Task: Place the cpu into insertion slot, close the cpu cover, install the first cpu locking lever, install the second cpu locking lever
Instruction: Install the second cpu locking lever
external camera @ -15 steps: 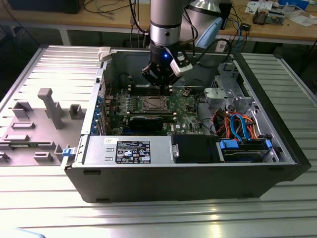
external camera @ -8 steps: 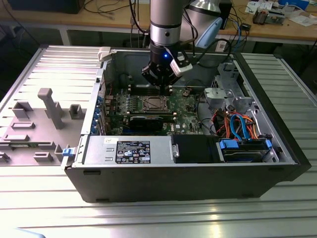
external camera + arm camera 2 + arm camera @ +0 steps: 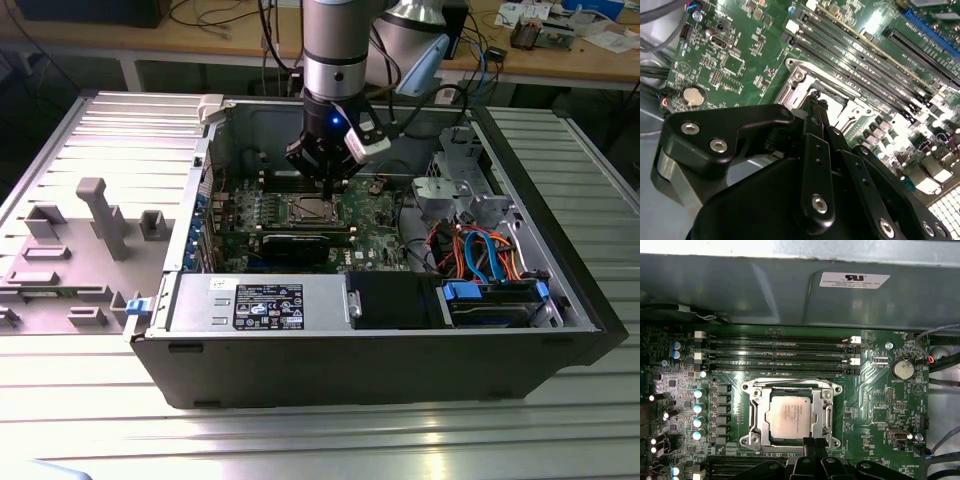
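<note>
One arm, mine, is hanging its pincer (image 3: 331,183) over the open computer case (image 3: 400,350).

My fingers (image 3: 816,107) are pressing together, clenched on nothing, and their tips are hovering just above the edge of the insertion slot (image 3: 791,412). In the first wrist view the cpu (image 3: 789,417) is sitting flat inside that slot, its silvery top facing up, and the cpu cover (image 3: 828,412) is lying closed around it as a metal frame. Beyond the slot, long memory slots (image 3: 777,355) are running across the green circuit board (image 3: 880,415), with a coin battery (image 3: 902,369) shining off to one side.
</note>
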